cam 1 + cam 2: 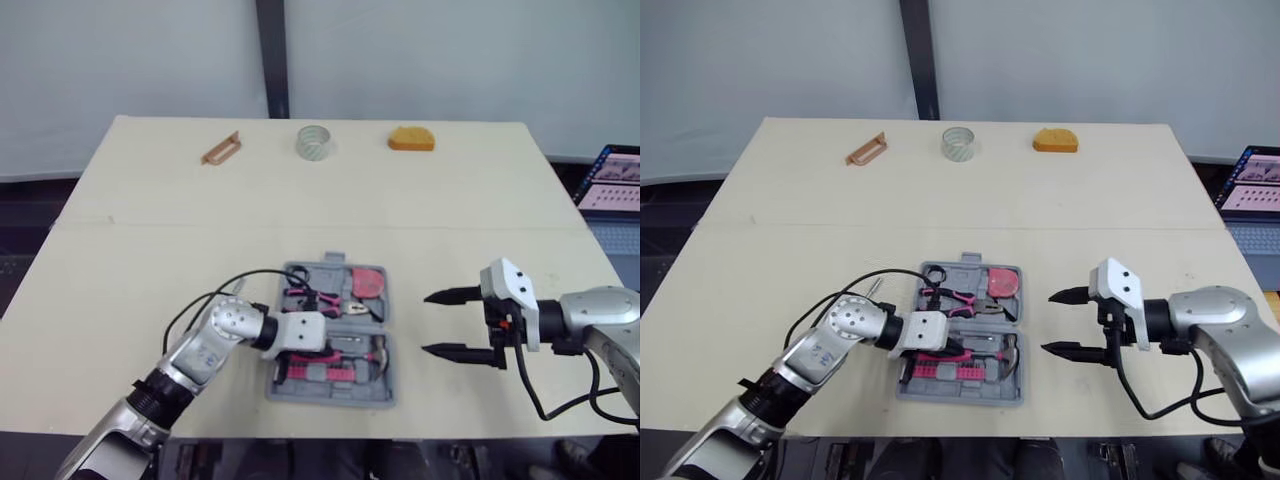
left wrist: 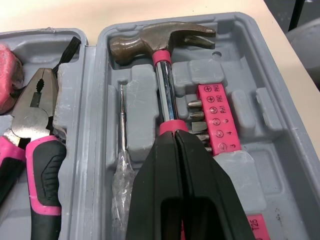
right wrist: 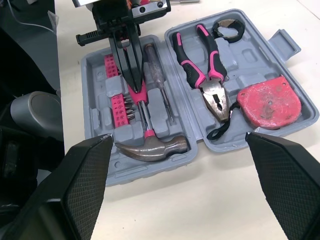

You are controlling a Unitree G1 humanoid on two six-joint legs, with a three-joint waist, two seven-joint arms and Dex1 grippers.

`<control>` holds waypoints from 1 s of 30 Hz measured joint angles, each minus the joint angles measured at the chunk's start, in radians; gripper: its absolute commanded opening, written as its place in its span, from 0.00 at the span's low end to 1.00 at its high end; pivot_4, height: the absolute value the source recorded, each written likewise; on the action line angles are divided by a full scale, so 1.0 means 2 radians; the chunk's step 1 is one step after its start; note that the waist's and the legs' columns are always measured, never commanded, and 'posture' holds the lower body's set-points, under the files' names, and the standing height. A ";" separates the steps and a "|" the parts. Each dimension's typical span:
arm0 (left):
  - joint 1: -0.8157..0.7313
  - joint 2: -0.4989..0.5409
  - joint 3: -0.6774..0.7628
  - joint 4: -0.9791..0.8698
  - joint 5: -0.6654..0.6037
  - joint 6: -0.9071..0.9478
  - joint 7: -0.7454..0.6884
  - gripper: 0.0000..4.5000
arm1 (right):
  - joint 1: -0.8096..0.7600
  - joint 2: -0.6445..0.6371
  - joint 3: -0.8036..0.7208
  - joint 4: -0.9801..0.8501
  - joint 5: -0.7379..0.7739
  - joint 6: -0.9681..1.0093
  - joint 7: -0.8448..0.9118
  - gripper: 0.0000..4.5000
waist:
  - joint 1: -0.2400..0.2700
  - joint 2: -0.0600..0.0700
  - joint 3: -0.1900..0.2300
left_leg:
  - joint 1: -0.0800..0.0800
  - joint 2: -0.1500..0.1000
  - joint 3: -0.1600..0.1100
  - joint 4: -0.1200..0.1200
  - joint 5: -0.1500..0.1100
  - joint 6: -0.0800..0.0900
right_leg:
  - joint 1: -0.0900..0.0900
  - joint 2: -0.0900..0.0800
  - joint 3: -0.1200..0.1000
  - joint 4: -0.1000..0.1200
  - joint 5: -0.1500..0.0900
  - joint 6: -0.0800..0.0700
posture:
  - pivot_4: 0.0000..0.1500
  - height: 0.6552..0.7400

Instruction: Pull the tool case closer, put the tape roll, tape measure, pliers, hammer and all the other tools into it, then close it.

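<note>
1. Packing looks well along: the tool case (image 1: 330,397) lies open near the robot's edge of the desk (image 1: 150,260), with the hammer (image 2: 165,75), pliers (image 2: 35,115) and tape measure (image 3: 267,102) seated inside.
2. The left claw (image 2: 175,137) is closed, its tips down on the hammer's pink grip; the right claw (image 1: 428,323) hangs wide open just beside the case.
3. Left to do, I judge: fetch the clear tape roll (image 1: 315,141) from the desk's far edge, then shut the lid
</note>
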 measured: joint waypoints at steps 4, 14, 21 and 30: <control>0.001 -0.001 -0.007 0.008 0.011 -0.010 0.003 0.02 | 0.001 0.000 -0.001 0.000 0.000 0.000 0.000 1.00 | 0.000 0.000 -0.003 | 0.001 0.000 0.000 0.000 0.000 0.000 | 0.000 0.000 0.000 0.000 0.000 0.000 | 1.00 1.00; 0.008 -0.015 0.006 0.017 -0.005 0.015 0.001 0.02 | 0.005 0.000 -0.002 0.000 0.000 0.001 0.000 1.00 | 0.000 0.001 -0.004 | 0.007 0.000 0.000 -0.001 -0.001 0.000 | 0.007 0.000 0.000 -0.003 0.000 0.000 | 1.00 1.00; 0.019 -0.014 0.080 -0.041 -0.117 0.184 -0.022 0.71 | 0.006 0.000 -0.009 0.010 0.008 0.008 0.000 1.00 | -0.002 0.001 -0.001 | 0.005 0.000 0.000 -0.001 -0.001 0.000 | 0.006 0.000 0.000 -0.003 0.000 0.000 | 1.00 1.00; 0.071 0.114 0.342 -0.118 -0.259 0.307 -0.016 0.99 | 0.021 0.000 -0.047 0.096 0.005 -0.004 0.001 1.00 | -0.016 0.003 0.002 | 0.005 0.000 0.001 -0.003 -0.001 0.000 | 0.004 0.000 0.000 -0.003 0.000 0.000 | 1.00 1.00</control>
